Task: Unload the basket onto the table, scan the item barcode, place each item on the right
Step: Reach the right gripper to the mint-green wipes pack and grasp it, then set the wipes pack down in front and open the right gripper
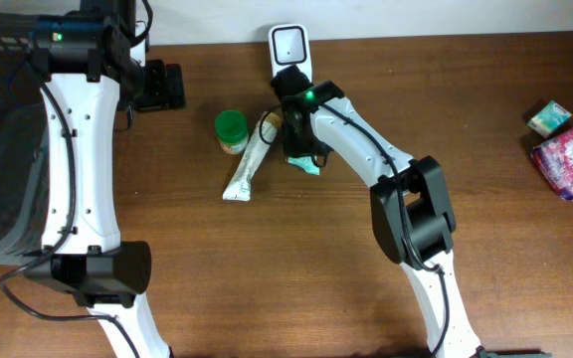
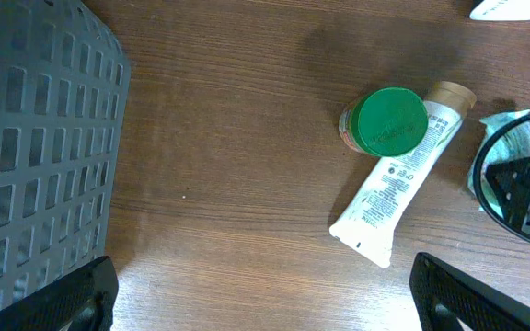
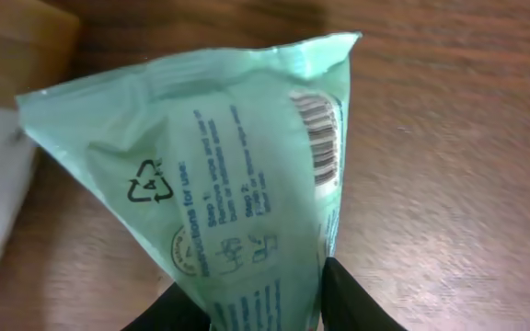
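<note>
The right fingers (image 3: 348,299) seem closed on the near end of the green packet (image 3: 237,184). It stretches away from them, its barcode (image 3: 318,138) along the far right edge and the scanner (image 1: 289,45) just beyond. The left fingers (image 2: 63,294) hang wide, well apart.

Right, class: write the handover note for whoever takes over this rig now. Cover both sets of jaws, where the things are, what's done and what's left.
Left gripper: jaws open, holding nothing, above the table between the basket and the jar.
Right gripper: jaws closed on the green packet, with its barcode facing the wrist camera.
Scanner: at the far table edge, just beyond the packet. The tube and jar lie beside the packet.
Done: packet gripped.
Left: turn the barcode to the scanner and scan it.
</note>
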Controlling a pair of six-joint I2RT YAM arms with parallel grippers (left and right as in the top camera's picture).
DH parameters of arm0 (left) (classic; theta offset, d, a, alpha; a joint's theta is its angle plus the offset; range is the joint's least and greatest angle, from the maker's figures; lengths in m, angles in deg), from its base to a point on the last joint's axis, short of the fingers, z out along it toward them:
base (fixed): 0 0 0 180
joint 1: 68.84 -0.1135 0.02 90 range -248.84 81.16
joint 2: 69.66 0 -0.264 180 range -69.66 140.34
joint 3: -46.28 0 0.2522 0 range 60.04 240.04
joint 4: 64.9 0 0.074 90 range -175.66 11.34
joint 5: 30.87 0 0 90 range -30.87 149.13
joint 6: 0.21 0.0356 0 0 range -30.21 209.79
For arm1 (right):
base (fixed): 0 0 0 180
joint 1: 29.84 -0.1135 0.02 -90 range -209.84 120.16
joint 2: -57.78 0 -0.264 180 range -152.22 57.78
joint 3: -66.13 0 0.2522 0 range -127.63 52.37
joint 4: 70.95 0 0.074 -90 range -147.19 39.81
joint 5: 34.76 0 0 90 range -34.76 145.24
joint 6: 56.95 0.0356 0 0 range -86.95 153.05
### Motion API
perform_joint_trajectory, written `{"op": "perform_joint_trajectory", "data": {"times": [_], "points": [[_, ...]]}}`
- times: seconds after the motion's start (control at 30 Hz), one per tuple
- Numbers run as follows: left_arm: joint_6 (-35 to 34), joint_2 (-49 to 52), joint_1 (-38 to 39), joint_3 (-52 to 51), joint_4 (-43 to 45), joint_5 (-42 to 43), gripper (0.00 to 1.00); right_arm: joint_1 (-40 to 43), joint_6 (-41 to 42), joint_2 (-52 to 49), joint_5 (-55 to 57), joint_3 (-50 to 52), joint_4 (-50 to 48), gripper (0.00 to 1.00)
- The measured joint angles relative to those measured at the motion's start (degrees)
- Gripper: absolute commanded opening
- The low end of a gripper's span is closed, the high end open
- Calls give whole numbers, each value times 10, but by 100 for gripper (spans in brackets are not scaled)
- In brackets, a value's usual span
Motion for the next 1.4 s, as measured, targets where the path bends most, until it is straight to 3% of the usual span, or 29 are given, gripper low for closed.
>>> {"op": "perform_joint_trajectory", "data": {"times": [0.27, 0.43, 0.47, 0.5, 0.53, 0.63, 0.67, 0.77, 0.8, 0.9, 0.97, 1.0, 1.03, 1.17, 1.4], "points": [[0, 0, 0, 0, 0, 0, 99, 0, 2, 3, 15, 0, 87, 26], [0, 0, 0, 0, 0, 0, 99, -28, 50, 3, 74, 0, 102, 28], [0, 0, 0, 0, 0, 0, 99, -38, 62, 3, 88, 0, 104, 33], [0, 0, 0, 0, 0, 0, 99, -49, 71, 3, 101, 0, 106, 48], [0, 0, 0, 0, 0, 0, 99, -56, 77, 3, 112, 0, 106, 55], [0, 0, 0, 0, 0, 0, 99, -69, 84, 3, 134, -8, 143, 57], [0, 0, 0, 0, 0, 0, 99, -68, 85, 3, 136, -27, 167, 66], [0, 0, 0, 0, 0, 0, 99, -46, 64, 7, 133, -144, 220, 72], [0, 0, 0, 0, 0, 0, 99, -29, 41, 13, 118, -179, 220, 80], [0, 0, 0, 0, 0, 0, 99, 29, -19, 25, 39, -198, 225, 94], [0, 0, 0, 0, 0, 0, 99, 83, -80, 25, -45, -195, 230, 91], [0, 0, 0, 0, 0, 0, 99, 110, -128, 25, -90, -193, 233, 73], [0, 0, 0, 0, 0, 0, 99, 142, -155, 25, -143, -183, 236, 68], [0, 0, 0, 0, 0, 0, 99, 211, -219, 25, -227, -116, 211, 68], [0, 0, 0, 0, 0, 0, 99, 257, -299, 25, -404, -9, 155, 68]]}}
